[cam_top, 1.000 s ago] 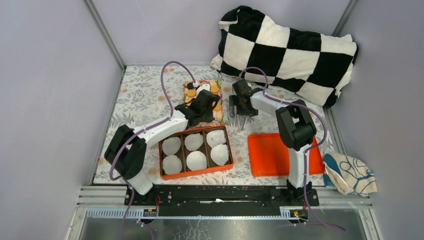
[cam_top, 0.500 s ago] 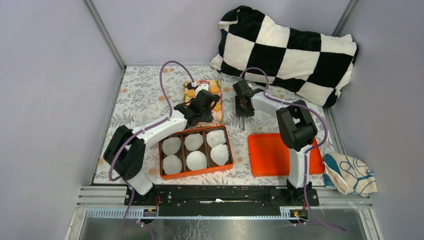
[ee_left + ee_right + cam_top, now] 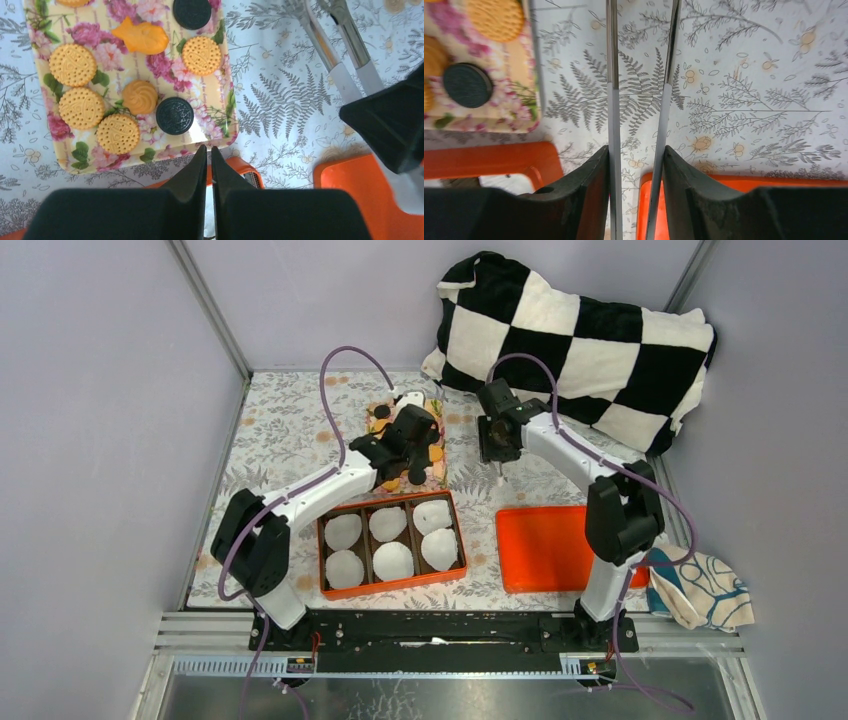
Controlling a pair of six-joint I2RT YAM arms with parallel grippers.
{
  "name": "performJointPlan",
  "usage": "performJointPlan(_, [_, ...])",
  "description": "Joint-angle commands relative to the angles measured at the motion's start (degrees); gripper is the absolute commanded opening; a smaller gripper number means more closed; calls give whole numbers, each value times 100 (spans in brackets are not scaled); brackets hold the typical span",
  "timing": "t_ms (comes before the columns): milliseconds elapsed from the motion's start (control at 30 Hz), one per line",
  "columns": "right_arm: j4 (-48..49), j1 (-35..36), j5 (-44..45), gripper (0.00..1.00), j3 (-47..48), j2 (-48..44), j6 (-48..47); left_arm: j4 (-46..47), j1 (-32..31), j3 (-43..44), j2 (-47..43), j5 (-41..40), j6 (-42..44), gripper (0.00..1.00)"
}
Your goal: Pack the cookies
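The cookies lie on a floral tray (image 3: 215, 100): several round orange-yellow ones (image 3: 73, 64), three black ones (image 3: 174, 115), a swirl one (image 3: 139, 97) and a fish-shaped one (image 3: 140, 39). My left gripper (image 3: 210, 150) is shut and empty, above the tray's near edge; it also shows in the top view (image 3: 408, 465). My right gripper (image 3: 636, 155) is shut on metal tongs (image 3: 613, 75), held over the tablecloth right of the tray. The tongs' arms stand apart with nothing between them. They also show in the left wrist view (image 3: 330, 45) and the top view (image 3: 500, 472).
An orange box (image 3: 395, 586) with white paper cups (image 3: 393, 560) in its compartments sits near the tray. An orange lid (image 3: 555, 548) lies to its right. A checkered blanket (image 3: 575, 340) is at the back right, a cloth (image 3: 700, 585) at the near right.
My right gripper has moved right and toward the back with the tongs, turning them. My left gripper has shifted slightly toward the back over the tray.
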Motion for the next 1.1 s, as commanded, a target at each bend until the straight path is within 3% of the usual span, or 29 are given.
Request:
performJointPlan(0, [-588, 77, -167, 44, 533, -478, -137, -54, -22, 346, 177, -39, 206, 10])
performJointPlan(367, [-998, 165, -67, 50, 1212, -536, -327, -56, -17, 518, 198, -339, 333, 10])
performJointPlan(733, [-539, 658, -606, 45, 1500, -510, -483, -112, 134, 88, -408, -1150, 55, 16])
performJointPlan(1067, [-375, 1171, -975, 46, 1777, -99, -571, -125, 482, -252, -680, -1089, -89, 17])
